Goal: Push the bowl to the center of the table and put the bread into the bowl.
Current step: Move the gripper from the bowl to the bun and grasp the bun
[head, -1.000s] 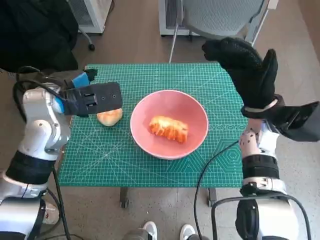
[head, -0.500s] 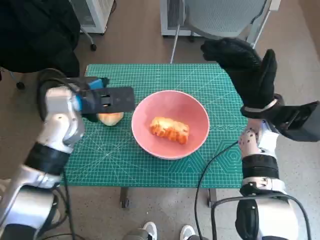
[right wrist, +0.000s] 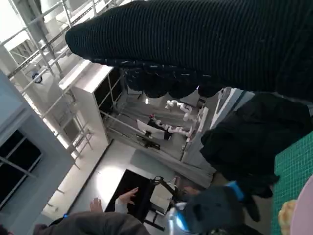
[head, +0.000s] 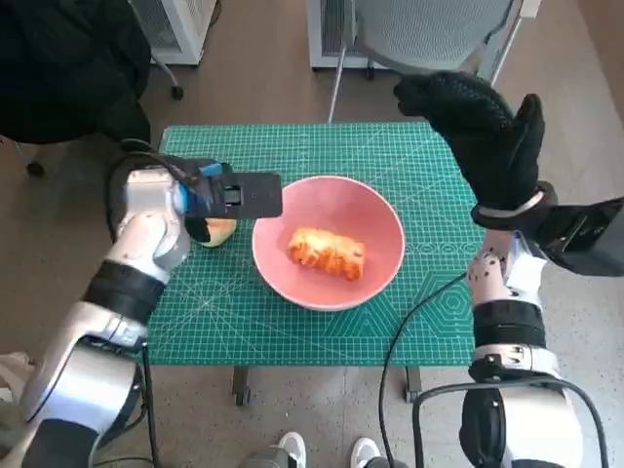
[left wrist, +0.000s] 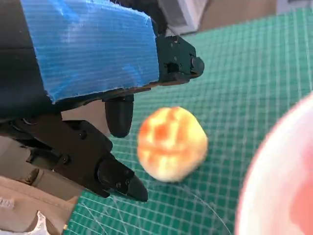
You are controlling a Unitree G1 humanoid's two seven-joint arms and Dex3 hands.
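Observation:
A pink bowl (head: 375, 210) sits near the middle of the green mat (head: 292, 327) with an orange-crusted piece of bread (head: 327, 252) in it. A second, round bread roll (head: 220, 232) lies on the mat just left of the bowl, partly under my left hand (head: 237, 195). In the left wrist view that roll (left wrist: 171, 143) lies loose beside the black fingers (left wrist: 115, 176), which are spread and do not touch it; the bowl's rim (left wrist: 274, 171) is close by. My gloved right hand (head: 483, 127) is raised over the table's right edge, holding nothing.
A grey chair (head: 429, 29) stands behind the table, and a dark bulky shape (head: 58, 68) fills the far left corner. Shoes (head: 292, 450) show at the near edge. A cable (head: 405, 331) hangs by my right arm. People (right wrist: 98, 223) appear in the right wrist view.
My left arm has swung right, carrying the hand from the table's left edge to above the roll, reaching the bowl's rim. Right hand, bowl and bread have stayed put.

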